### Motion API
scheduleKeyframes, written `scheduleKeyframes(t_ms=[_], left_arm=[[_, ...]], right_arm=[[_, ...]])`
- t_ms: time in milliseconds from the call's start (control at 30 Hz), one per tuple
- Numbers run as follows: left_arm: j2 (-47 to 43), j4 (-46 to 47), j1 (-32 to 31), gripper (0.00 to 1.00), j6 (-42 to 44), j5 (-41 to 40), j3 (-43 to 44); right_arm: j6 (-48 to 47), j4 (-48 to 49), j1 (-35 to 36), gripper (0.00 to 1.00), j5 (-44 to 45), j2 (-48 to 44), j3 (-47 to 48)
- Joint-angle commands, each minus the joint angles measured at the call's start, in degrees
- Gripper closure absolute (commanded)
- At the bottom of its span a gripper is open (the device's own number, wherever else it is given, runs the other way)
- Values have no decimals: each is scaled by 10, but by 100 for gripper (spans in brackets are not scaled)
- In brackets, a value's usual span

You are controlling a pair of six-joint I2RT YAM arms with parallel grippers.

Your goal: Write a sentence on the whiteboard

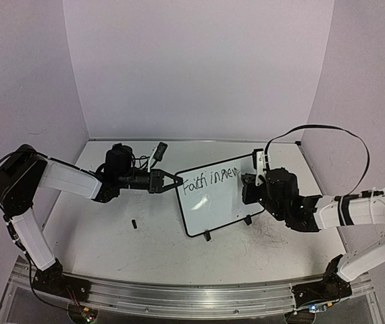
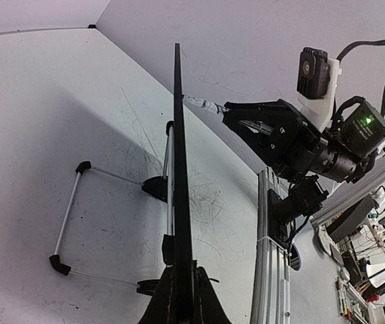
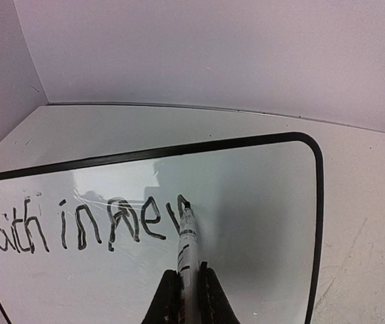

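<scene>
The whiteboard (image 1: 223,202) stands on its feet mid-table, tilted back, and shows edge-on in the left wrist view (image 2: 178,148). My left gripper (image 1: 173,181) (image 2: 183,280) is shut on the board's left edge. My right gripper (image 1: 252,183) (image 3: 187,275) is shut on a white marker (image 3: 188,243). The marker's black tip touches the board at the end of the last letter. The sentence (image 3: 78,226) (image 1: 209,177) reads "Faith in men" in one line, the final letter half drawn.
A small black cap (image 1: 134,223) lies on the table left of the board. The enclosure walls stand close on three sides, and an aluminium rail (image 1: 199,293) runs along the near edge.
</scene>
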Motion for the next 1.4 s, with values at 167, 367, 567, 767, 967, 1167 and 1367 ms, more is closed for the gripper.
scheduleKeyframes(t_ms=[167,367,567,767,967,1167,1367], left_arm=[[-11,-12,-22,100,-2,52,17],[-9,-12,-22,100,-2,54,18],[-10,-12,-22,100,-2,53,18],[-10,-12,-24,100,-2,54,18],[-10,-12,-23,100,-2,54,18],[-10,-12,-23,100,-1,52,18],[-7,-12,-24,100,-1,51,19]], right_arm=[[19,-24,-5,100,1,-22,-26],[9,-17,-4,100,9,-7,-5],[-1,-9,-4,100,21,8,20],[-7,-3,-12,100,30,25,39],[-11,-2,-20,100,32,29,44],[-19,1,-20,100,-5,-37,8],[-36,-1,-20,100,-24,-157,-68]])
